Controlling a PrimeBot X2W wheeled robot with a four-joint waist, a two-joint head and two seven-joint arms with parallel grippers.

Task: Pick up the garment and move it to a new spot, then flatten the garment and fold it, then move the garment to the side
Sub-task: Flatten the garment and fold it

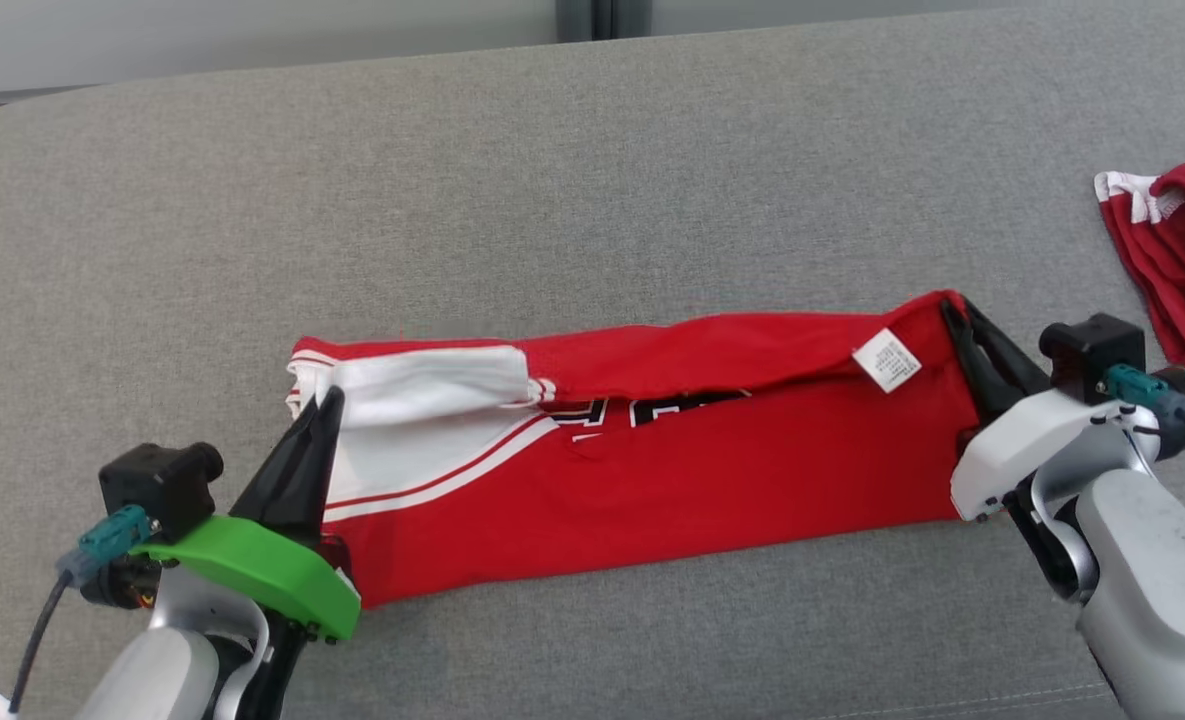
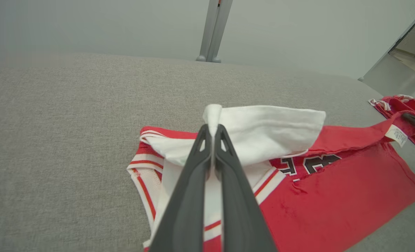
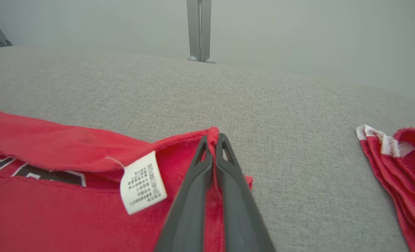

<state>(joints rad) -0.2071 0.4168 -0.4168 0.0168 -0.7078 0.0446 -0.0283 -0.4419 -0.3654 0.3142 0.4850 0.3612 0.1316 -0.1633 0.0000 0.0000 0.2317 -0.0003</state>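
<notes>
The garment [image 1: 652,460] is a red jersey with white trim and dark lettering, lying as a long band across the grey cushion. Its far edge is turned over toward me. My left gripper [image 1: 330,398] is shut on the white fold at the band's left end; the left wrist view shows that white cloth [image 2: 263,129] pinched between the tips of my left gripper [image 2: 213,128]. My right gripper [image 1: 952,305] is shut on the red corner at the right end, lifted slightly. In the right wrist view, my right gripper [image 3: 213,137] pinches red cloth beside a white care label [image 3: 142,182].
A second red and white garment [image 1: 1177,250] lies crumpled at the right edge of the cushion. The grey cushion [image 1: 592,180] stretches wide behind the jersey. A metal post [image 3: 199,31] stands beyond its far edge.
</notes>
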